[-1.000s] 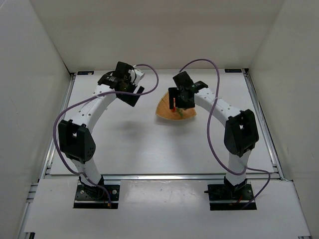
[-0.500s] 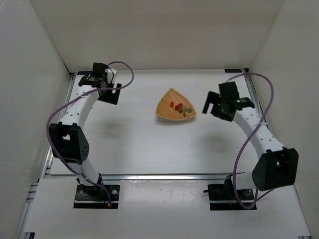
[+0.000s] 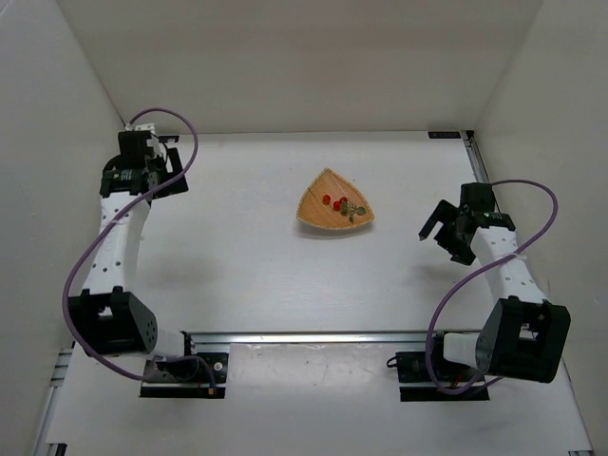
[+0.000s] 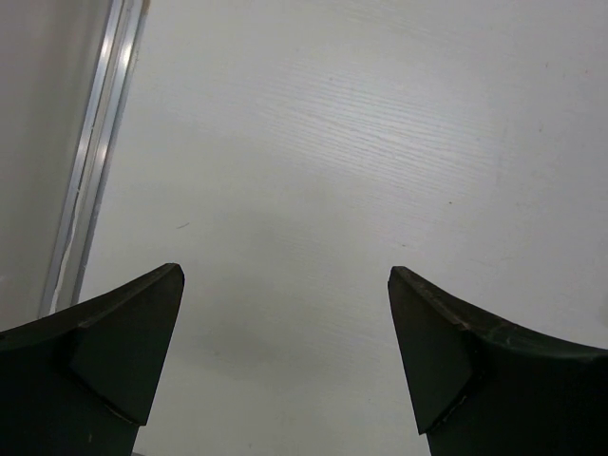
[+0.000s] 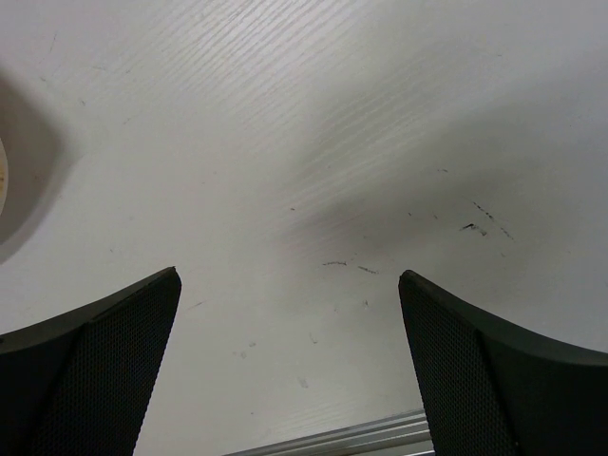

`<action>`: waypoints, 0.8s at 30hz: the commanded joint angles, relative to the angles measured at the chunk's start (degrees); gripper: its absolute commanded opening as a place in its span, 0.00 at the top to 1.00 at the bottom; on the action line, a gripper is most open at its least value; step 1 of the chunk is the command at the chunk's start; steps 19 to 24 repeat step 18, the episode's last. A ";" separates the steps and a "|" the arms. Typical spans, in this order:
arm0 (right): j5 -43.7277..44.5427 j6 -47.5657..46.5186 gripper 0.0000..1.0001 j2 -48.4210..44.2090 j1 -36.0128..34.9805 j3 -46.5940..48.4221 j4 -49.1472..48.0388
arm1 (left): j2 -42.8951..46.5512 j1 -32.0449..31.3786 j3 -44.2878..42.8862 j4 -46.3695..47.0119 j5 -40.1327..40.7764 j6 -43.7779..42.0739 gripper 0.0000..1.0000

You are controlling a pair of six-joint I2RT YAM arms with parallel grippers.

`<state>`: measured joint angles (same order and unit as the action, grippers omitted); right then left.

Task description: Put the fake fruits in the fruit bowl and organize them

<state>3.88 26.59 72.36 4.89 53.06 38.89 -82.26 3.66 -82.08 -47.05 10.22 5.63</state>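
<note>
White walls close in the pale table. On it, near the middle, the fruit bowl sits with its pointed end toward the far wall, and the fake fruits lie inside. The right gripper is nearer, with the bowl to its left. The left gripper hangs well apart, at the left rail. Both are wide open and empty, arms bent outward.

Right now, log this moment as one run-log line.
fake fruits: inside fruit bowl | left gripper: open, empty, far left | right gripper: open, empty, right of bowl | placement: looks done
</note>
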 commanded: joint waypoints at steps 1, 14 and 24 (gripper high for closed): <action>-0.63 0.39 0.00 -1.43 0.21 1.43 -1.10 | 4.21 2.83 3.32 1.08 -4.59 2.55 0.00; -0.10 0.92 0.00 -0.37 0.21 1.53 -1.10 | 5.35 4.78 8.34 2.66 -4.59 4.39 0.01; -1.24 0.92 0.00 -1.60 0.21 0.39 -2.32 | 5.35 4.78 8.87 2.66 -4.07 5.01 0.01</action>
